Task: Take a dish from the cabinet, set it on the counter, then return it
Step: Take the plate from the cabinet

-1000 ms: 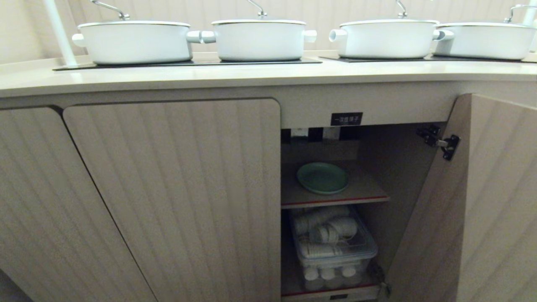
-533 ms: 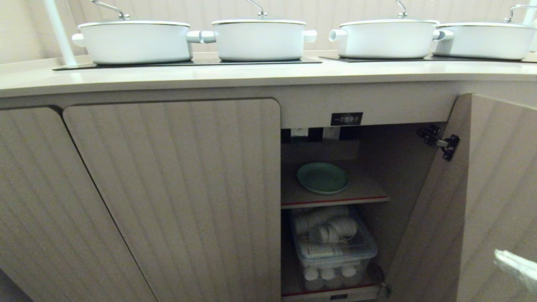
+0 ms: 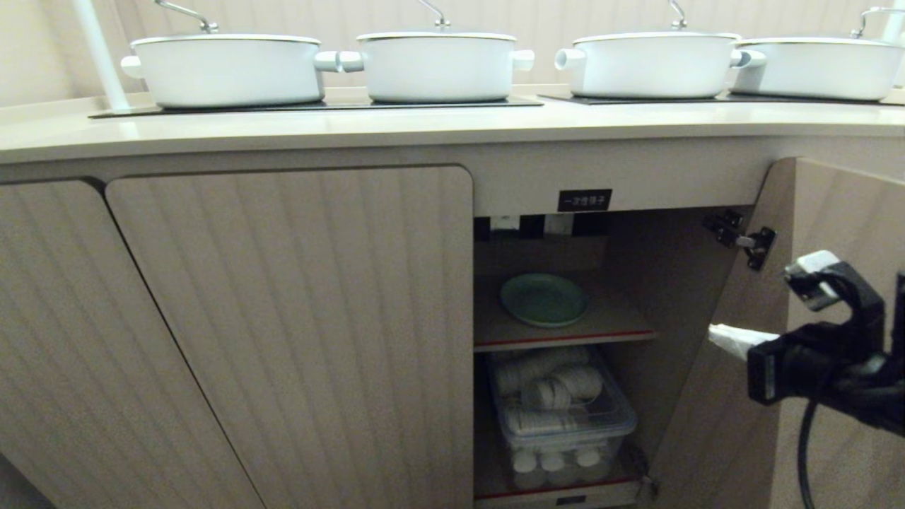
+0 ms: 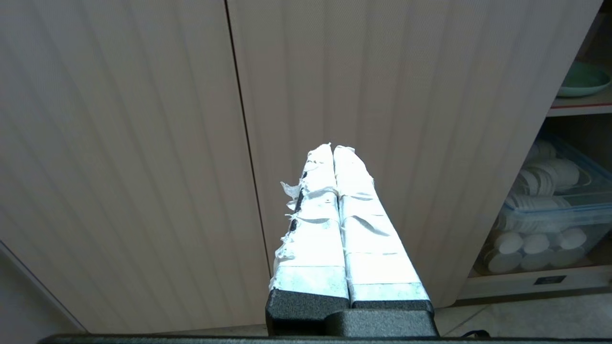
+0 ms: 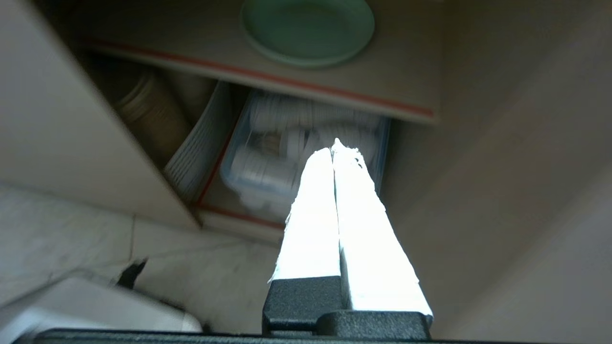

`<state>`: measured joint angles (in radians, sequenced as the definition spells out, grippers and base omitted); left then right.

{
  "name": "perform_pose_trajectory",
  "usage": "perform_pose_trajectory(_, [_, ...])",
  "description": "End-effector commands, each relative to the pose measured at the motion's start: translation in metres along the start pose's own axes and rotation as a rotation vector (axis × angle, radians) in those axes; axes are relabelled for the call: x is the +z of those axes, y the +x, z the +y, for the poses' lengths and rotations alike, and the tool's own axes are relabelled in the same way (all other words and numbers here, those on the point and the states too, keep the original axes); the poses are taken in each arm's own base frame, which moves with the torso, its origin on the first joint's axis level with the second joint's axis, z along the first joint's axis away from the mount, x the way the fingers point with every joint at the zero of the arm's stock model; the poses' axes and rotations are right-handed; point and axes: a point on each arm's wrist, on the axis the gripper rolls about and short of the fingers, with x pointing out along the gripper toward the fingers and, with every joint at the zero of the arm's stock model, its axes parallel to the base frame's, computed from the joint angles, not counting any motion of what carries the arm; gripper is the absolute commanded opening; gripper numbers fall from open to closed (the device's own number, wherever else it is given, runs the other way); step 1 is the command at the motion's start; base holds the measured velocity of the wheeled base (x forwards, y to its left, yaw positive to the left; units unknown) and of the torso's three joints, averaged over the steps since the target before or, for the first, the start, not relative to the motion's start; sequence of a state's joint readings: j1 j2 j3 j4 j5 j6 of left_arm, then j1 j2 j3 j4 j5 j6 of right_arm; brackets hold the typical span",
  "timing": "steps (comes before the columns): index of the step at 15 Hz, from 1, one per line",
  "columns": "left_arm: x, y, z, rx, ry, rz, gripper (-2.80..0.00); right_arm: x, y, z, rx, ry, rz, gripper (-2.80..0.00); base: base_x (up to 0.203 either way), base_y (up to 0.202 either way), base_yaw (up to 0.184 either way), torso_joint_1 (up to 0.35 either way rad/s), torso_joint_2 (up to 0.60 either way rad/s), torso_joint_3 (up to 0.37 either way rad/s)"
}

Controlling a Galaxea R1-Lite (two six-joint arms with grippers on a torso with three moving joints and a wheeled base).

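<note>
The mint-green dish [image 3: 544, 300] lies flat on the wooden shelf of the open cabinet [image 3: 565, 332], also seen as the dish [image 5: 308, 29] in the right wrist view and the dish [image 4: 582, 81] in the left wrist view. My right gripper [image 3: 714, 332] is shut and empty, in front of the open door [image 3: 827, 339], right of the dish and slightly lower, its taped fingertips aimed at the opening. My left gripper [image 4: 333, 147] is shut and empty, facing the closed ribbed doors [image 4: 382, 119]. The cream counter [image 3: 424, 127] runs above the cabinet.
Several white pots [image 3: 226, 69] stand on black glass panels [image 3: 318, 106] on the counter. A clear lidded box of white items [image 3: 562, 417] fills the lower shelf. A black label [image 3: 584, 200] sits above the opening. Pale floor tiles [image 5: 95, 239] lie below.
My right arm has come up into the head view from the lower right and now reaches toward the cabinet opening. The dish and the door have not moved.
</note>
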<state>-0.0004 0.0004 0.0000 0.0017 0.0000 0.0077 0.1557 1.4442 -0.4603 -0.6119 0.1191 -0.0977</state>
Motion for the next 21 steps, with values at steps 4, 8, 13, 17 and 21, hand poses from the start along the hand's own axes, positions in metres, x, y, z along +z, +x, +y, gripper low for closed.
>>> perform_pose_trajectory(4, [0.0, 0.0, 0.0, 0.0, 0.0, -0.001, -2.8, -0.023, 0.101, -0.009, 0.006, 0.009, 0.087, -2.8, 0.0, 0.0, 0.0, 0.0, 0.0, 0.0])
perform_pose_trajectory(8, [0.0, 0.0, 0.0, -0.001, 0.0, -0.001, -2.8, -0.02, 0.147, -0.017, -0.09, 0.003, 0.044, -2.8, 0.0, 0.0, 0.0, 0.0, 0.0, 0.0])
perform_pose_trajectory(13, [0.0, 0.0, 0.0, 0.0, 0.0, -0.001, -2.8, -0.021, 0.182, -0.015, -0.191, 0.067, 0.025, -2.8, 0.0, 0.0, 0.0, 0.0, 0.0, 0.0])
perform_pose_trajectory(17, [0.0, 0.0, 0.0, -0.001, 0.0, -0.001, -2.8, -0.019, 0.204, -0.012, -0.188, 0.065, -0.055, -2.8, 0.0, 0.0, 0.0, 0.0, 0.0, 0.0])
perform_pose_trajectory(21, [0.0, 0.0, 0.0, 0.0, 0.0, -0.001, -2.8, -0.014, 0.225, -0.011, -0.224, 0.063, -0.093, -2.8, 0.0, 0.0, 0.0, 0.0, 0.0, 0.0])
